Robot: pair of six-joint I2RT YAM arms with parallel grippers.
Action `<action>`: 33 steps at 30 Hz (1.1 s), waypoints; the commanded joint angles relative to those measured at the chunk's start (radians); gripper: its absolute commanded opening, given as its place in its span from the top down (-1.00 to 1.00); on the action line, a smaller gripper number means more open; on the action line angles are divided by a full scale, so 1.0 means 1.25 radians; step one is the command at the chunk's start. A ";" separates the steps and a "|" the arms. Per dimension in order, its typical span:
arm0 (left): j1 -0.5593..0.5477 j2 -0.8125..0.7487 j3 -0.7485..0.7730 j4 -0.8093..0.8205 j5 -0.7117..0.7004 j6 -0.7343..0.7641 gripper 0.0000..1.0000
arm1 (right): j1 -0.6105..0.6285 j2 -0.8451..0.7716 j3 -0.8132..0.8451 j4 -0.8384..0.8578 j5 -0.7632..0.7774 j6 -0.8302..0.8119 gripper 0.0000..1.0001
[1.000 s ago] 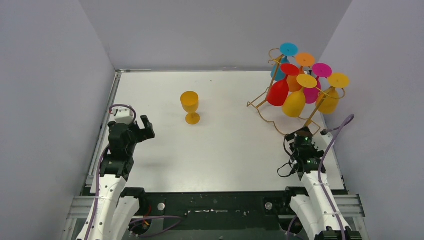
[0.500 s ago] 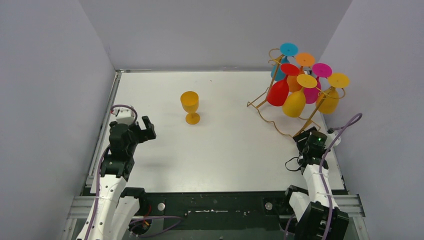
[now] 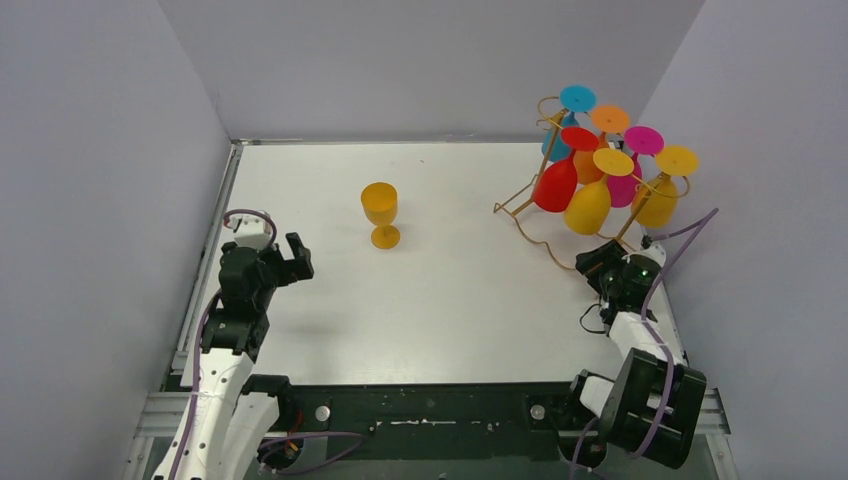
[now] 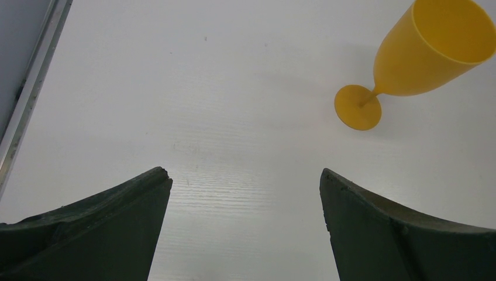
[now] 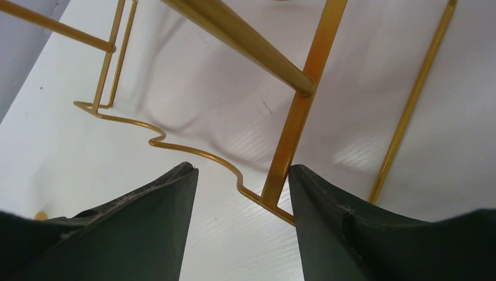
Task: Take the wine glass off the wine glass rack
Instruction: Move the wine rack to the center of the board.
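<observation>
Right tool (image 5: pixel 241 175) part-spread astride foot upright of tall gold wire wine glass rack (image 5: pixel 301 111), likely to steady it; yellow plastic wine glass (image 3: pixel 588 207) hung inverted above. Left tool (image 4: pixel 243 175) spread wide, empty.

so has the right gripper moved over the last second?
Yes. In the top view the right gripper has shifted slightly away from the arm bases, closing on the near corner of the wine glass rack, which has stayed put.

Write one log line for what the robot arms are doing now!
left gripper: open, empty, facing yellow glass | right gripper: open, at wine glass rack base | hung glasses: on rack
</observation>
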 commanded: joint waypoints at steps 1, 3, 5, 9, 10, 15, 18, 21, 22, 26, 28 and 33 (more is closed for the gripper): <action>-0.004 0.001 0.004 0.043 0.016 0.014 -0.95 | -0.004 0.039 0.017 0.134 -0.108 -0.026 -0.17; -0.004 0.001 0.003 0.043 0.018 0.014 -0.95 | -0.003 0.057 0.018 0.160 -0.133 -0.022 -0.17; -0.004 0.002 0.003 0.045 0.018 0.014 -0.95 | -0.003 0.089 0.027 0.183 -0.162 -0.015 -0.17; -0.004 0.006 0.005 0.044 0.020 0.014 -0.95 | 0.008 0.149 0.054 0.201 -0.186 -0.010 -0.13; -0.004 0.005 0.005 0.045 0.023 0.014 -0.95 | 0.012 0.162 0.061 0.204 -0.187 -0.013 -0.13; -0.004 0.003 0.003 0.045 0.027 0.018 -0.95 | 0.036 0.223 0.099 0.221 -0.183 -0.012 -0.13; -0.004 0.003 0.003 0.045 0.029 0.019 -0.95 | 0.057 0.261 0.137 0.218 -0.176 -0.013 -0.13; -0.004 0.003 0.003 0.046 0.030 0.019 -0.95 | 0.087 0.292 0.171 0.209 -0.148 -0.018 -0.14; -0.005 0.002 0.003 0.045 0.030 0.020 -0.95 | 0.095 0.302 0.181 0.212 -0.146 -0.020 -0.15; -0.006 0.000 0.002 0.044 0.030 0.022 -0.95 | 0.102 0.312 0.210 0.183 -0.128 -0.006 -0.23; -0.006 0.000 0.002 0.043 0.029 0.022 -0.95 | 0.100 0.285 0.191 0.191 -0.103 -0.002 -0.27; -0.006 0.000 0.003 0.042 0.031 0.020 -0.95 | 0.069 0.192 0.163 0.145 -0.066 0.017 -0.36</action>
